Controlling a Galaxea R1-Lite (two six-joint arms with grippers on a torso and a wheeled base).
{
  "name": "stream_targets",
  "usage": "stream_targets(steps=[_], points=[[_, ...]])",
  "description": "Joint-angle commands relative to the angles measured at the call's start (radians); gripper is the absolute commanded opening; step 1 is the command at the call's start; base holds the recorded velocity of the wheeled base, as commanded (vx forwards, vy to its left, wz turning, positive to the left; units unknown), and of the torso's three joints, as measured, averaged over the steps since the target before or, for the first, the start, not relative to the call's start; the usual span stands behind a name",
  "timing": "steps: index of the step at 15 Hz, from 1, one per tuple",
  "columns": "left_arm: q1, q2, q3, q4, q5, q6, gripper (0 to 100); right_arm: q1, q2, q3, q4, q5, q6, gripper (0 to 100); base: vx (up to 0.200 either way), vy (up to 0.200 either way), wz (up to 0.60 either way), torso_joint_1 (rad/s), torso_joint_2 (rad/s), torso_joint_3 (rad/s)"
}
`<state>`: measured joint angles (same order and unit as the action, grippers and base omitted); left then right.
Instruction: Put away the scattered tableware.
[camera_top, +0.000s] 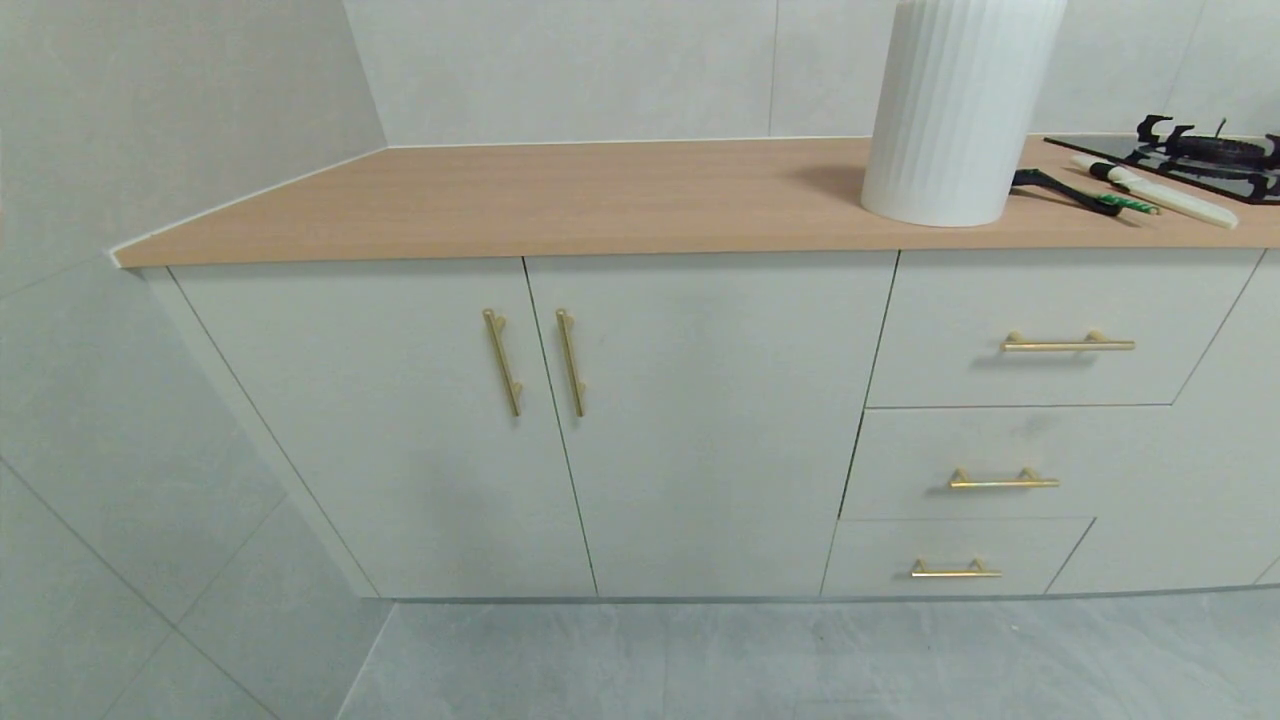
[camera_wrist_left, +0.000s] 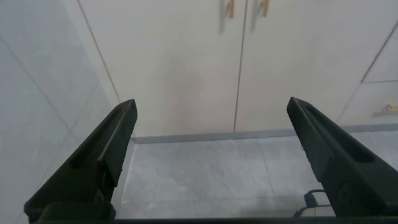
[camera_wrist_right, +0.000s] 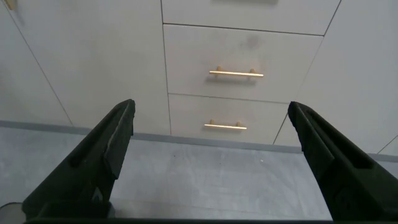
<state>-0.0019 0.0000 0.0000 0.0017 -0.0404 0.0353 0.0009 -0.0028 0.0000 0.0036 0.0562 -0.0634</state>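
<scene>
The left pincer (camera_wrist_left: 211, 106) was spread wide and held nothing. It was low, facing the two cupboard doors (camera_top: 400, 420) above the floor (camera_wrist_left: 205, 174).

On the counter (camera_top: 500, 200), toward its right end, stood a tall ribbed white container (camera_top: 950, 110). Just beside it on the right lay the tableware: a dark-handled utensil (camera_top: 1065, 190), its handle end close against the container's base, and next to it a longer pale utensil (camera_top: 1165, 192). Both lay flat, in front of the hob (camera_top: 1215, 152). What kind of utensils they were could not be told.

Handling judgement: both items looked slim, rigid and light, so lifting load should be negligible. Their low profile on the counter and their smooth handles were the difficulty; a shallow grip could slip or roll the item. Hold was best taken across the handle near mid-length. The pale utensil offered more clearance; the dark one was crowded by the container.

The right pincer (camera_wrist_right: 211, 106) was likewise fully spread and empty, low before the drawers (camera_wrist_right: 242, 62), well apart from the tableware.
</scene>
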Motion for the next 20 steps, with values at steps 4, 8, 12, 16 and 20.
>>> stream_targets(steps=[4,8,12,16,20], points=[[0.000,0.000,0.000,0.000,0.002,-0.003,100,-0.001,0.003,0.000,0.003,-0.001,0.010,100,0.000,0.000,0.00,0.000,0.00,0.000],[0.000,0.000,0.000,0.000,0.002,-0.018,100,0.001,0.003,0.000,0.003,-0.002,0.014,100,0.000,0.000,0.00,0.000,0.00,0.000],[0.000,0.000,0.000,0.000,0.002,-0.018,100,0.001,0.003,0.000,0.003,-0.001,0.016,100,0.000,-0.150,0.00,0.002,0.00,0.001],[0.000,0.000,0.000,0.000,0.002,-0.018,100,0.001,0.003,0.000,0.003,-0.001,0.016,100,0.000,-0.200,0.00,0.005,0.00,-0.001],[0.000,0.000,0.000,0.000,0.002,-0.018,100,-0.001,0.003,0.000,0.003,-0.001,0.017,100,0.000,-0.200,0.00,0.004,0.00,0.002]])
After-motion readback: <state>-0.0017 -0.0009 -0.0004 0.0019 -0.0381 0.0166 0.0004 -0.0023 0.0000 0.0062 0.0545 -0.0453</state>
